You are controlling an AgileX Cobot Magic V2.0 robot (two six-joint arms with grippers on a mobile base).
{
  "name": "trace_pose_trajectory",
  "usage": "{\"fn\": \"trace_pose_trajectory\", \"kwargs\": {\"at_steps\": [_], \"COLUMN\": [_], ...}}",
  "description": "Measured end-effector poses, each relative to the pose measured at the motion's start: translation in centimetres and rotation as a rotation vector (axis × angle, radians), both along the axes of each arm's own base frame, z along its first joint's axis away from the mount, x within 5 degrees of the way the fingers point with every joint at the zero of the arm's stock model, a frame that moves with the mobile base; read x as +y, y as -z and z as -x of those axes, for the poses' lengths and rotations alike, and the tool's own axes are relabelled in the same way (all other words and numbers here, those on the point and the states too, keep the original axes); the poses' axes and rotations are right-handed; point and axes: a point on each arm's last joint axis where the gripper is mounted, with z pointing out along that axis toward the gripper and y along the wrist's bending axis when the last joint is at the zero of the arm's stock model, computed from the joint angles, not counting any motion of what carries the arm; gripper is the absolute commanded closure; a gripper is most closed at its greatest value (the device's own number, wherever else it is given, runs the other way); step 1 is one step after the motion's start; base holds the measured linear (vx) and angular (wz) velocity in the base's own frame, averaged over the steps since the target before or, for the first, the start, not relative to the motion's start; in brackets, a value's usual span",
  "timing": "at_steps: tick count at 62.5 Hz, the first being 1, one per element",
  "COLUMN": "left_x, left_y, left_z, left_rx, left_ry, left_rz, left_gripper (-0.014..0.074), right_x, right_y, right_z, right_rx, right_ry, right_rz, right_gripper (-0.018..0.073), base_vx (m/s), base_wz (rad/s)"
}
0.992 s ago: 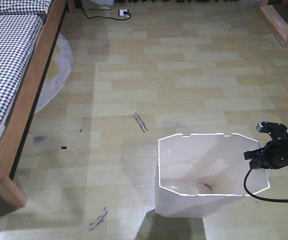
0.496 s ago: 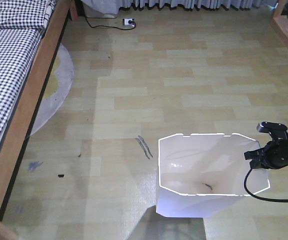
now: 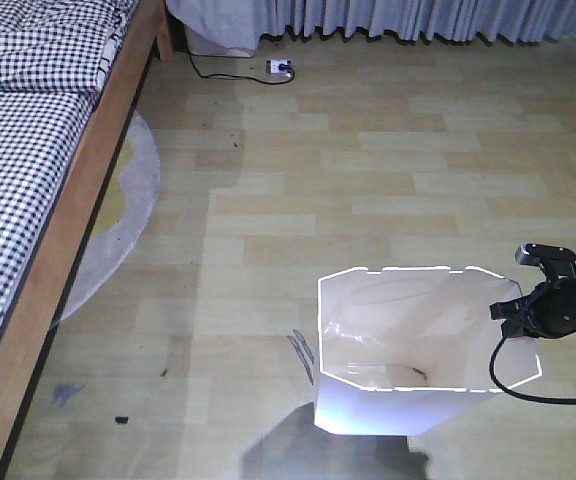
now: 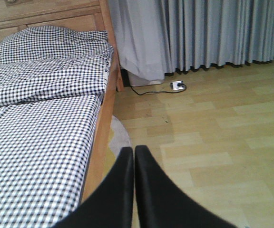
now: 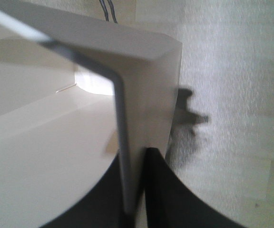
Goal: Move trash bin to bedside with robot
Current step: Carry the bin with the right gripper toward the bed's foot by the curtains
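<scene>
The floor [image 3: 388, 190] takes up most of the room: pale yellow-green wood-look planks, smooth and faintly glossy. Down the left side runs the bed, a light-brown wooden bed frame [image 3: 63, 240] carrying soft, rumpled black-and-white checked bedding [image 3: 18, 150]. Grey pleated curtains [image 3: 388, 18] hang along the far wall, and a round grey rug [image 3: 133, 200] pokes out from under the bed.

The trash bin [image 3: 388, 420] is at the lower right, well apart from the bed frame. It is white, thin-walled plastic with an angular, many-sided rim that has small notches along its far edge, and it tapers downward. It holds almost nothing; I see only a small dark speck [image 3: 415, 374] near the bottom.

A thin black arm [image 3: 573, 298] reaches in from the right with a looping black cable [image 3: 513, 385]. Its right tool [image 3: 513, 312] is clamped on the bin's right rim. The wrist view shows one dark finger inside and one finger [image 5: 156, 190] outside, with the white wall pinched between them. The left tool [image 4: 133, 152] points out over the bedside, its two tapered black fingers pressed together on nothing.

A white power strip [image 3: 281, 68] with a black cord [image 3: 223, 72] lies by the curtains. Dark scuff marks [image 3: 303, 352] streak the planks just left of the bin.
</scene>
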Motion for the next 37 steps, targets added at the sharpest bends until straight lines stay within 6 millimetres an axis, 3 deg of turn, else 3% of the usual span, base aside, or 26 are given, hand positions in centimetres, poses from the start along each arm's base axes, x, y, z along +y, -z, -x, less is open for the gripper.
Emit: {"fn": "trace_pose_trajectory", "kwargs": {"at_steps": [37], "left_x": [0.00], "left_y": [0.00], "left_z": [0.00], "left_rx": [0.000], "left_ry": [0.000], "left_rz": [0.000], "left_gripper": [0.0602], "right_x": [0.03], "right_y": [-0.01], "right_z": [0.01], "right_rx": [0.001], "right_ry": [-0.001], "right_rz": [-0.003], "right_gripper": [0.0565], "base_vx": [0.41], "base_wz": [0.11]}}
